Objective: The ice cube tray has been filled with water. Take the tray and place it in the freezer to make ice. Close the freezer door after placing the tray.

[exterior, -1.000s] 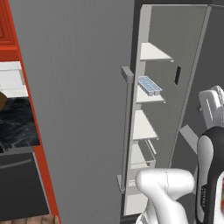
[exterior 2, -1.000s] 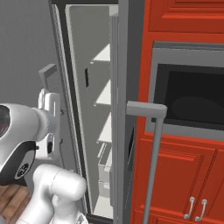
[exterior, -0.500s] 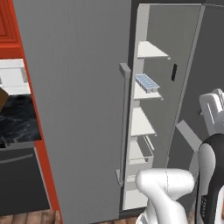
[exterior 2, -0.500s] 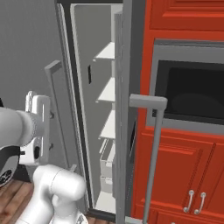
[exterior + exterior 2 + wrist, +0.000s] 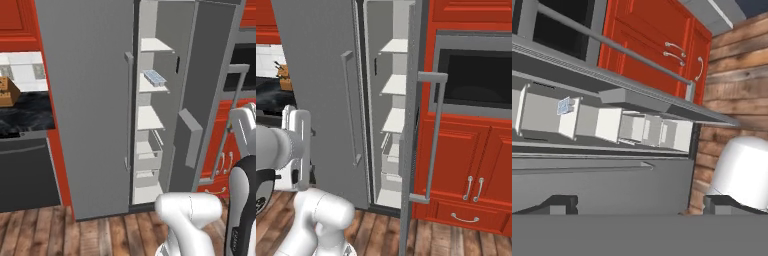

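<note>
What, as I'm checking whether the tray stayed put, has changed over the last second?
The base backed away from the fridge, so both base views shifted, and the arm drew back with it. Nothing grasped or released. The ice cube tray stays on its freezer shelf, the freezer door open, the gripper open and empty.

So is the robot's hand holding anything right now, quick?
Gripper: open, holding nothing. The ice cube tray already sits on a freezer shelf.
</note>
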